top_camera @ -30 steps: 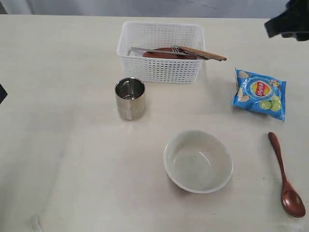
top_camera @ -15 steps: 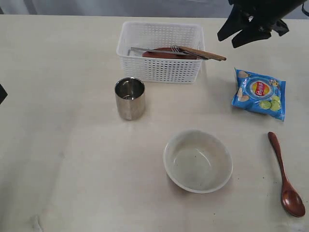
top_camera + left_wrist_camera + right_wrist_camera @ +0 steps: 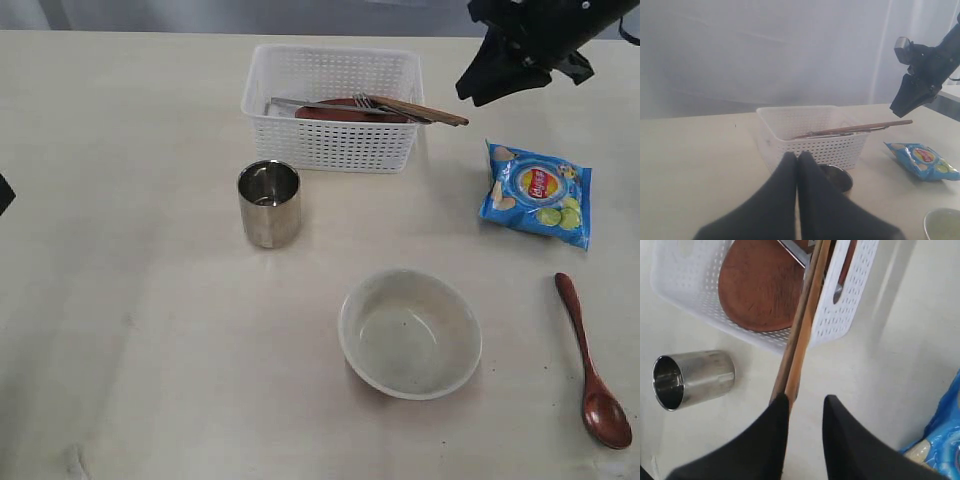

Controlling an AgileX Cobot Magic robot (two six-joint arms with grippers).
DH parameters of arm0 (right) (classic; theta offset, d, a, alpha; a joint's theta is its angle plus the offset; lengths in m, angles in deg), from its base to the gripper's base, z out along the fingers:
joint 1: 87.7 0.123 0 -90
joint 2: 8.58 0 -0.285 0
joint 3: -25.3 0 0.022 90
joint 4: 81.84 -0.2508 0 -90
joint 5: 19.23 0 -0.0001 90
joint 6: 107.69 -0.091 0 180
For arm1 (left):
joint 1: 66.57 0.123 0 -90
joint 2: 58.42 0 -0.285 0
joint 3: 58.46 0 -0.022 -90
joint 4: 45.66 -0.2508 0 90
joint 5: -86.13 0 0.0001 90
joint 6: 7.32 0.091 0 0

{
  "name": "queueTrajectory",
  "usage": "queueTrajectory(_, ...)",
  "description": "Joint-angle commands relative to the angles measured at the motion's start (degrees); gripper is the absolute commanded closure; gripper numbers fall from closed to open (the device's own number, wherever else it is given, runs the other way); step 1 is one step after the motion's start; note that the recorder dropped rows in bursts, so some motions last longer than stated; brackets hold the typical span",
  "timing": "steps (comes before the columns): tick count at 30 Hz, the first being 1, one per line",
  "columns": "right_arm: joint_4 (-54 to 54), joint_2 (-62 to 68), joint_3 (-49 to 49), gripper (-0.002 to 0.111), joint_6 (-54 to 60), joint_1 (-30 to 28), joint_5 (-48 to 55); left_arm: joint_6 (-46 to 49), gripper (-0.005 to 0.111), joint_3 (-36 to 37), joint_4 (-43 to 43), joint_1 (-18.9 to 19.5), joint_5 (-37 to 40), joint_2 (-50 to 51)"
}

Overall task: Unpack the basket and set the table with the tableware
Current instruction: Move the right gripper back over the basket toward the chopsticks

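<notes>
The white basket (image 3: pixel 330 145) at the table's far middle holds the brown plate (image 3: pixel 757 287), a steel knife and fork (image 3: pixel 320 104), and two wooden chopsticks (image 3: pixel 425 111) whose ends stick out over its right rim. My right gripper (image 3: pixel 806 402) hovers partly closed just past those ends, one finger beside them, nothing gripped. The steel cup (image 3: pixel 269 203) stands in front of the basket. The off-white bowl (image 3: pixel 410 333) sits near the front, and the reddish-brown spoon (image 3: pixel 590 370) lies to its right. My left gripper (image 3: pixel 797 156) is shut and empty, far left.
A blue chips bag (image 3: pixel 537 193) lies right of the basket, under the right arm. The cream table (image 3: pixel 150 350) stretches wide on the left. A grey wall runs behind the far edge.
The right arm has come in from the top right corner, leftward and down, to hover by the chopsticks' protruding ends. Nothing on the table has moved.
</notes>
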Motion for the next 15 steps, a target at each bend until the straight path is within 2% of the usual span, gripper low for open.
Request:
queueTrajectory(1, 0.5, 0.0, 0.8, 0.084, 0.7, -0.2, 0.4, 0.0, 0.107, 0.2, 0.3, 0.1, 0.0, -0.2)
queueTrajectory(12, -2.0, 0.0, 2.8, 0.084, 1.1, -0.2, 0.4, 0.0, 0.107, 0.2, 0.3, 0.1, 0.0, -0.2)
queueTrajectory(15, -3.0, 0.0, 2.8, 0.072, 1.1, 0.0, 0.4, 0.0, 0.107, 0.2, 0.3, 0.1, 0.0, -0.2)
